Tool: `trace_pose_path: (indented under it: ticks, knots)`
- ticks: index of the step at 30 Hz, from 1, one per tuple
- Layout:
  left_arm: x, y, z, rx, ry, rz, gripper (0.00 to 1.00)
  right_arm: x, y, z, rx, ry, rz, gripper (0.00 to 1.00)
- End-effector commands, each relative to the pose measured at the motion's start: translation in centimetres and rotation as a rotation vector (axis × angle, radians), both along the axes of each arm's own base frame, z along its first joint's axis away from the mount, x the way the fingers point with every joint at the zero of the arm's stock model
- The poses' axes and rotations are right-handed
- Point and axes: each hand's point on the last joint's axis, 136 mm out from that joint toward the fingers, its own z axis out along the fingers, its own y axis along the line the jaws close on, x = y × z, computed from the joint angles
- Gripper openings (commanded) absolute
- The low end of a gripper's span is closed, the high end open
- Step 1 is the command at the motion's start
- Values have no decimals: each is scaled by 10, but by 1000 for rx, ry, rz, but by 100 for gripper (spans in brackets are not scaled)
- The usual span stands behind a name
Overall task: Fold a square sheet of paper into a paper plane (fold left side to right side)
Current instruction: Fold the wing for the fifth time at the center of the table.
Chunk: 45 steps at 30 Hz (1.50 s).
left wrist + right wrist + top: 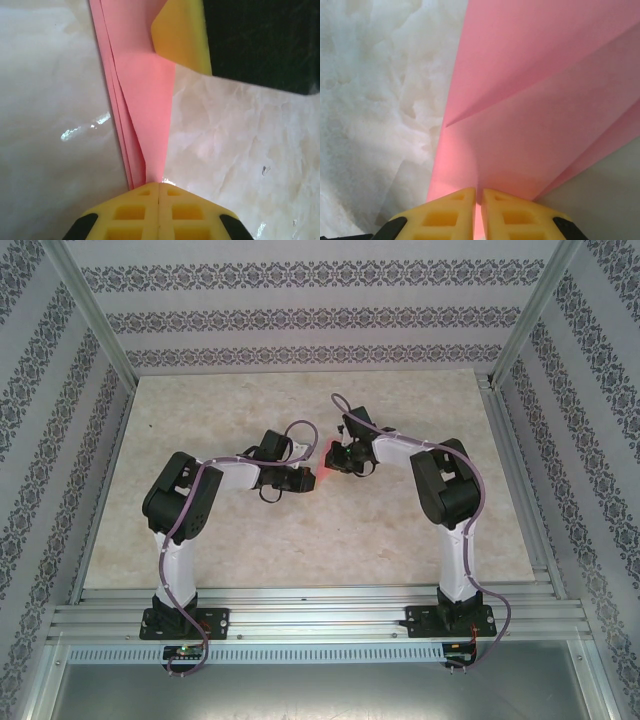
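Marble-patterned table (200, 410) carries both arms, which meet at its centre on the salmon-pink paper plane (145, 100). Several layered folds are already in; judging by the loose, spreading flaps, the final creasing is left. In the left wrist view its long axis runs 6 to 12 o'clock, narrowing toward 6. The left gripper (159, 185) clamps the narrow end, and the right gripper (479, 197) slides along the fold partway up.

The top camera is fixed above and behind my two bases and looks down on the whole table (330, 540) from far away. Each wrist camera sits just behind its gripper, the left gripper (159, 185) and the right gripper (478, 191), and looks forward along the fingers, very close. All three views share the pink paper (330, 453) (145, 100) (545, 100).
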Motion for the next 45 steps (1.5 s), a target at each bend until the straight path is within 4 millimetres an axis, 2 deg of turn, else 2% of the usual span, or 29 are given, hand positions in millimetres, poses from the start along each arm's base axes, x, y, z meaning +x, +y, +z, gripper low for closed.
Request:
trace_pose_path:
  ticks: [1,12,26,29,32,34,36,38,40,42,45]
  knots:
    - [-58,45,-77,252,228,22,0,23,-40,-20,-132,-22,-62,14]
    - [-62,47,-79,250,235,24,0,59,-67,-11,-199,-38,-92,14]
    - [-64,48,-77,248,235,21,0,90,-109,-12,-245,-52,-168,14]
    - [-63,47,-76,243,236,16,0,100,-113,2,-232,-82,-172,14]
    - [-62,44,-74,235,232,12,0,108,-116,39,-229,-162,-181,15]
    - [-61,44,-72,234,230,12,0,107,-114,67,-209,-207,-173,15]
    - [-60,44,-70,234,226,12,0,96,-107,91,-176,-250,-163,16]
    - [-60,44,-69,233,222,12,0,78,-93,104,-116,-268,-152,16]
    - [-59,44,-69,234,222,15,0,59,-75,105,-39,-256,-143,17]
    - [-59,44,-69,237,219,12,0,38,-51,97,55,-226,-131,17]
    - [-58,46,-68,246,215,12,0,21,-15,85,167,-188,-113,17]
